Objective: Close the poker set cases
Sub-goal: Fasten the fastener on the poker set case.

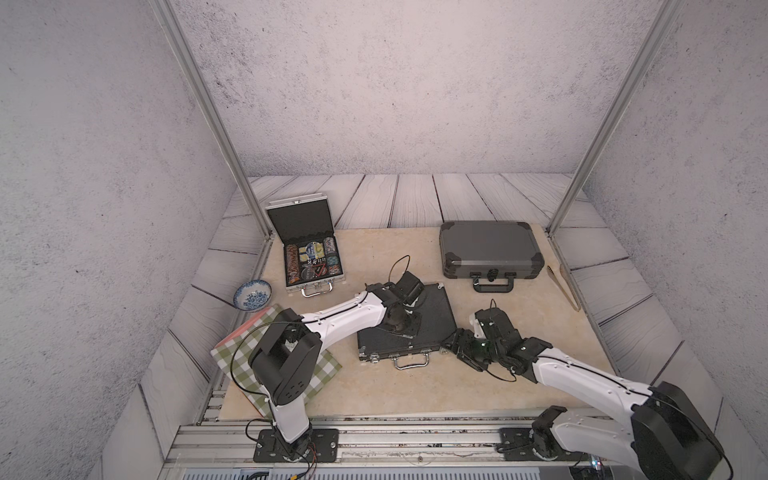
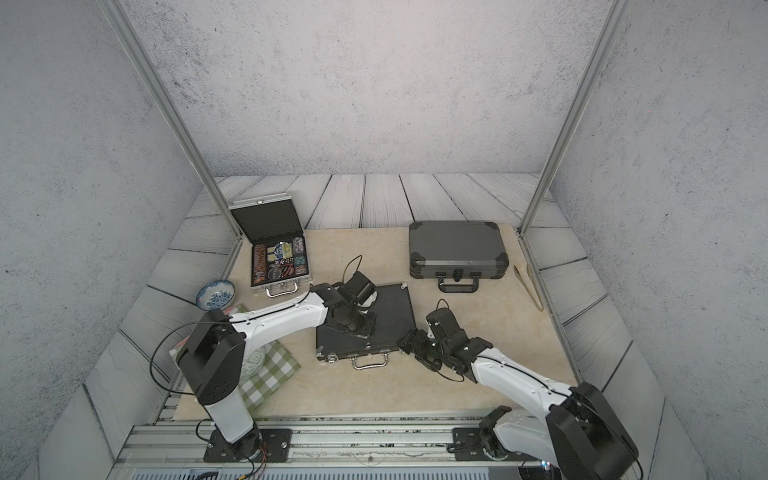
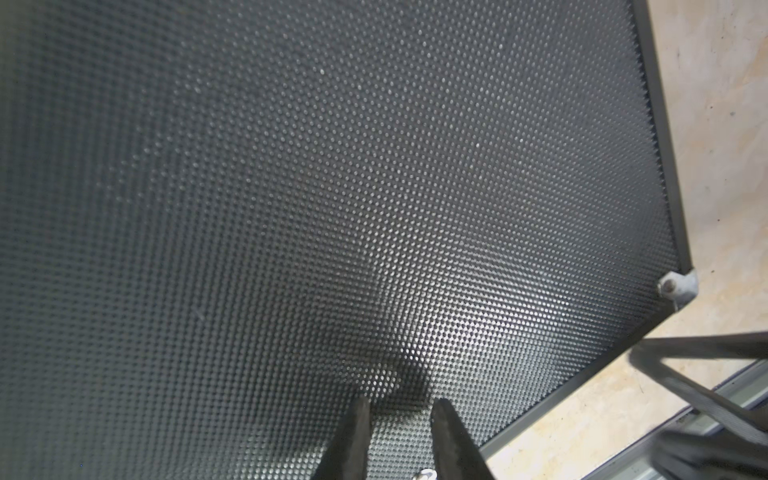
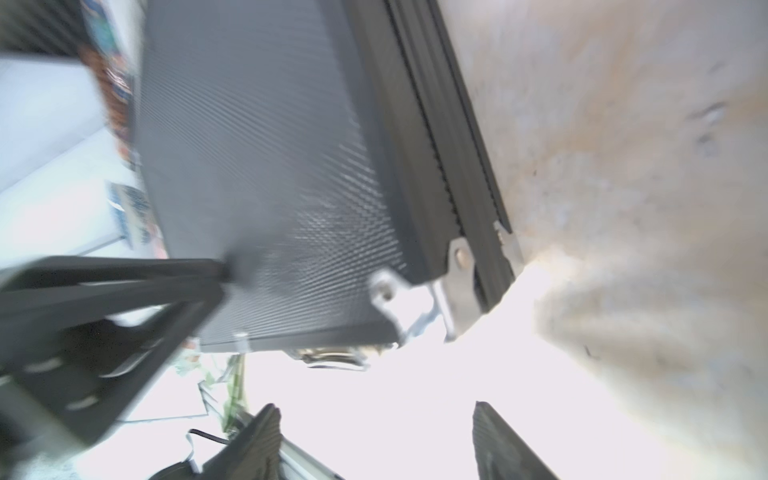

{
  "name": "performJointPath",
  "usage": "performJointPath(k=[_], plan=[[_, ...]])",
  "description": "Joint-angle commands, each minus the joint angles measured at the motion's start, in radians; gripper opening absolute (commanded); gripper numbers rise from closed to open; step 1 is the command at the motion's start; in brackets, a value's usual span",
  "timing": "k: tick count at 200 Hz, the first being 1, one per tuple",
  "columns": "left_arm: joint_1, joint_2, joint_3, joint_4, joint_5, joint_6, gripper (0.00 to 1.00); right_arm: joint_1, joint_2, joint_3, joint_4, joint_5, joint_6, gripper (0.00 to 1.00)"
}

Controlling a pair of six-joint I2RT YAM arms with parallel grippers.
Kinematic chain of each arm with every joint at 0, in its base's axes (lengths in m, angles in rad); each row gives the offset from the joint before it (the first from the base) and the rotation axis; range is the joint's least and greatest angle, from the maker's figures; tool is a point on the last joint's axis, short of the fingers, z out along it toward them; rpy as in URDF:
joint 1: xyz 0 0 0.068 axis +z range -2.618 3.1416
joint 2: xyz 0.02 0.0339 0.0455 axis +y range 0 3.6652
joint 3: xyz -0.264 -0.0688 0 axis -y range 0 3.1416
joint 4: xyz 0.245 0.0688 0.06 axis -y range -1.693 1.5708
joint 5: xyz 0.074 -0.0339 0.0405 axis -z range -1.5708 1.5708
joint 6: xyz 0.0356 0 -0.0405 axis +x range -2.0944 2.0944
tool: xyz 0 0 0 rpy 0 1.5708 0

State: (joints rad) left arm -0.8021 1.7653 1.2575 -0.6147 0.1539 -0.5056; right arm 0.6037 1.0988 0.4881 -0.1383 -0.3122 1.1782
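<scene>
The left gripper (image 3: 399, 409) rests narrowly parted on the black case (image 1: 432, 320), the right gripper (image 4: 374, 405) hangs spread empty beside its front corner, and the silver case (image 1: 299, 220) behind-left of it looks rigid, best pushed shut at its raised top edge.

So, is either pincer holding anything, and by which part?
Nothing is held. The left pincer rests on the lid of the black case, nothing between its tips; the right pincer is open beside the case's corner.
</scene>
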Motion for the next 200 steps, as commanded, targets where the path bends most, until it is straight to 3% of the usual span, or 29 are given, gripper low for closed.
performJointPath(k=[1,39,94,143,200], plan=[[0.012,0.057,-0.044,-0.076,-0.024,-0.010,0.30,0.005,-0.060,-0.052,-0.024,0.106,0.252,0.77],[0.021,0.051,-0.038,-0.080,-0.023,-0.012,0.30,0.023,-0.039,0.005,-0.109,0.207,0.481,0.79],[0.056,0.034,-0.047,-0.071,-0.010,-0.004,0.30,0.122,0.143,0.088,-0.065,0.276,0.649,0.81],[0.078,0.010,-0.057,-0.080,-0.013,0.016,0.30,0.165,0.261,0.112,0.052,0.338,0.710,0.82],[0.101,-0.021,-0.085,-0.080,-0.005,0.031,0.30,0.168,0.323,0.098,0.100,0.373,0.692,0.81]])
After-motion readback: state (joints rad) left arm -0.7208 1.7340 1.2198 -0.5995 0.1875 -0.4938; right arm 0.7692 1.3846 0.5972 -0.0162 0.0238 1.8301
